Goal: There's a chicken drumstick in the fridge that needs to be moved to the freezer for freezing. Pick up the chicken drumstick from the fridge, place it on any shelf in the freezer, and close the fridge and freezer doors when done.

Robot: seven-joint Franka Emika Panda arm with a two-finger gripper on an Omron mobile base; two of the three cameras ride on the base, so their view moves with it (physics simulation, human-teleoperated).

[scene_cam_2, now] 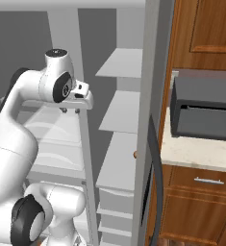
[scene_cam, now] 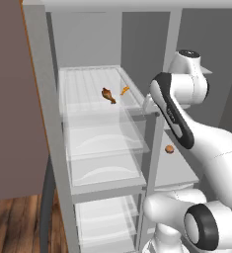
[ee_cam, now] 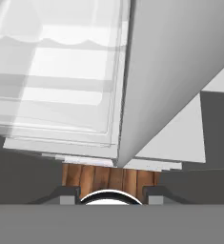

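Drumstick [scene_cam: 108, 95]; brown, lying on shelf [scene_cam: 83, 91]

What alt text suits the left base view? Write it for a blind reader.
A chicken drumstick lies on the top glass shelf of an open fridge, a small orange item beside it. The white robot arm rises at right.
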